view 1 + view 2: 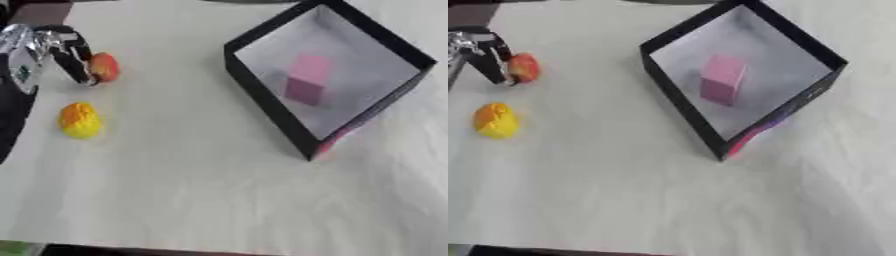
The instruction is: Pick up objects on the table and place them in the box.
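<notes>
Left arm: enters from the upper left corner, with silver joint sections above a black forearm that runs down the left edge of the left eye view. Left hand [72, 55]: held low over the surface, black fingers [79, 64] extended downward and slightly curved, tips at the surface. Whether the fingers close on anything cannot be determined. Right arm and right hand: outside both views.

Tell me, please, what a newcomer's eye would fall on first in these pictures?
The black-walled box at upper right, with a pink block inside. On the left, the robot's left hand is at a red-orange fruit, while a yellow-orange fruit lies nearer on the white table.
</notes>
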Motion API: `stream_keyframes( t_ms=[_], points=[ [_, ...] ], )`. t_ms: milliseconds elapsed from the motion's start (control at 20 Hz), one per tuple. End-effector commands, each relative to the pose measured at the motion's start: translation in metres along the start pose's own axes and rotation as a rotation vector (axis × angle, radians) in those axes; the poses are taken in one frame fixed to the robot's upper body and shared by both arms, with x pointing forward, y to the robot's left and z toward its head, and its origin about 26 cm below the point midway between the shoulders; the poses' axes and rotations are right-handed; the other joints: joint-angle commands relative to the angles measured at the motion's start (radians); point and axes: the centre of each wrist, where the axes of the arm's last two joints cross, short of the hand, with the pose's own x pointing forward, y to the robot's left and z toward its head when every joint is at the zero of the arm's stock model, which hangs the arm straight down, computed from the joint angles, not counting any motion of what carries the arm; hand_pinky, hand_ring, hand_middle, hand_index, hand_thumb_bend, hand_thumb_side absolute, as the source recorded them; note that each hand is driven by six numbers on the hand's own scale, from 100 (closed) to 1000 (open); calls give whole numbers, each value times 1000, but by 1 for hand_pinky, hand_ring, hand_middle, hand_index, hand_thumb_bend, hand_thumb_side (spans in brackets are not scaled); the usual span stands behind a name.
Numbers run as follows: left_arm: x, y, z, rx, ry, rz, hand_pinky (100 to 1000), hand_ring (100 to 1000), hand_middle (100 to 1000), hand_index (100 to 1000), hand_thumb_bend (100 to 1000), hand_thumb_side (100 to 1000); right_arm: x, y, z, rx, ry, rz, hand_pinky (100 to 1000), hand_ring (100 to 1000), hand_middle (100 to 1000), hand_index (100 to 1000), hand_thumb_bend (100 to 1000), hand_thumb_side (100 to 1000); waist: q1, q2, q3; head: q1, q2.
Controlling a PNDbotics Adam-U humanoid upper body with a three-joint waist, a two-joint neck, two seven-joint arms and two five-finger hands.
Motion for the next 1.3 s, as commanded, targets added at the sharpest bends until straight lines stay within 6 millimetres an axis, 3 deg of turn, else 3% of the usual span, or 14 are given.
stream_keyframes(
  t_ms=[50,200,450,700,850,1000,1150,1300],
  points=[
    [0,21,14,70,-49,15,759,738,666,577,221,100,6,-2,-3,5,-25,6,880,859,820,923,218,385,-11,-25,1,-8,4],
    [15,47,38,178,-151,11,754,728,659,568,220,100,6,-3,-3,3,-25,11,881,859,820,923,217,384,-10,-28,4,-28,14],
    [62,85,96,384,-355,-59,748,716,652,556,239,100,5,-5,-3,2,-24,17,882,859,820,923,216,382,-5,-37,11,-48,16],
    [118,99,154,531,-555,-178,749,716,646,552,286,100,6,-7,-4,-9,-29,17,882,859,820,923,221,372,1,-48,9,-64,4],
    [158,94,181,581,-669,-277,754,722,647,555,315,100,10,-9,-7,-24,-46,9,881,858,819,922,229,358,4,-55,4,-65,-6],
    [196,79,193,604,-758,-374,759,731,646,555,365,100,17,-10,-11,-33,-75,-6,880,857,818,920,230,345,6,-62,-5,-57,-9],
    [231,56,187,583,-807,-496,760,735,646,557,380,100,25,-11,-14,-39,-108,-19,880,856,818,919,233,334,8,-64,-15,-44,-15],
    [257,27,161,498,-841,-553,755,729,645,557,349,100,32,-12,-17,-51,-137,-37,880,856,817,918,234,327,8,-62,-26,-26,-18]
  ],
)
